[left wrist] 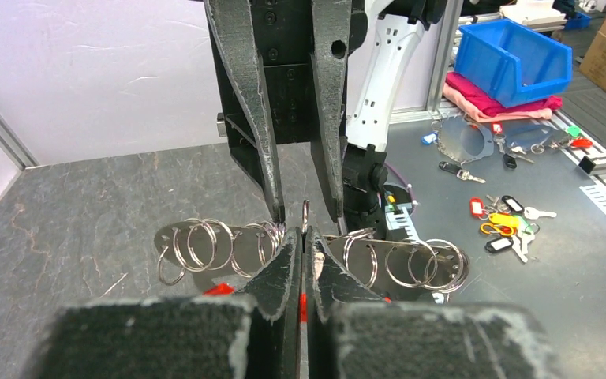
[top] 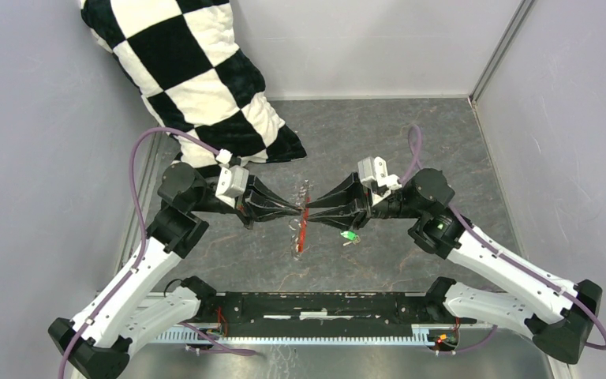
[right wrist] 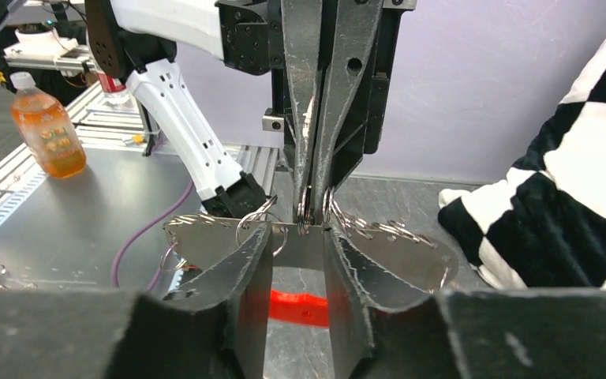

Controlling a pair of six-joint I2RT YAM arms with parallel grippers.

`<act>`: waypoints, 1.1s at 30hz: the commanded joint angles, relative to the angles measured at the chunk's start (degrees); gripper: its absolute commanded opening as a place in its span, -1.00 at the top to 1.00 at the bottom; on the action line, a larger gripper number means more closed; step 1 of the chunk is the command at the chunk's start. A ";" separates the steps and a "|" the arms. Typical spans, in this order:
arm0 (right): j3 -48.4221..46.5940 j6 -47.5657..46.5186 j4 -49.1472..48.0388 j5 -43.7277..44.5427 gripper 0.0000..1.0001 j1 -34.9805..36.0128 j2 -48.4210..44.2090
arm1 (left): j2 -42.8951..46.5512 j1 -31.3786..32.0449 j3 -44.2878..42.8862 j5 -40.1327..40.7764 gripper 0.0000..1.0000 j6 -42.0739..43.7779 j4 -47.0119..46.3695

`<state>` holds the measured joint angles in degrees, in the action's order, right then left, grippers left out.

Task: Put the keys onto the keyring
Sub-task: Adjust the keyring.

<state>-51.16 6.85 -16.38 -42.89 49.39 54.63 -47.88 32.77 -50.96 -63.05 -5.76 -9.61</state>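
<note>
While your left fingers (left wrist: 274, 278) clamp the keyring (top: 303, 229) over the grey marbled desk (top: 410, 142), your right fingers (right wrist: 246, 272) stand apart around its ring. The green-headed key (top: 349, 235) lies well below them. Lilac walls (top: 39, 118) enclose the desk, with a checkered pillow (top: 197, 79) at far left.

Silvery keyring (top: 303, 229) with long red tag (flat or hanging, unclear); tiny green-headed key (top: 349, 235) well below, to its right.
</note>
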 commanded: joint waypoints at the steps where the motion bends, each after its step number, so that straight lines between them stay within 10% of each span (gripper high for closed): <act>1: 1.29 6.05 -8.62 0.82 0.34 0.10 1.08 | 1.10 0.18 0.69 1.89 0.96 -2.27 -2.88; 7: 2.37 8.71 -10.95 0.67 0.36 0.10 2.04 | 1.90 0.14 1.63 7.38 0.95 -0.15 -1.48; 12: 1.65 8.84 -10.16 2.12 0.98 0.14 2.68 | 2.07 0.18 2.00 6.39 0.96 1.91 0.71; 24: -10.16 -10.53 24.46 8.36 0.98 0.09 3.92 | 1.06 0.17 -1.87 14.05 0.09 24.54 27.32; 33: -13.94 -14.97 31.28 7.91 0.98 1.36 6.41 | 0.87 0.15 -2.23 12.14 0.09 23.87 27.07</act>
<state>-61.65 -4.80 12.69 -35.42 49.89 60.38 -47.16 32.77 -50.74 -49.54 15.77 17.65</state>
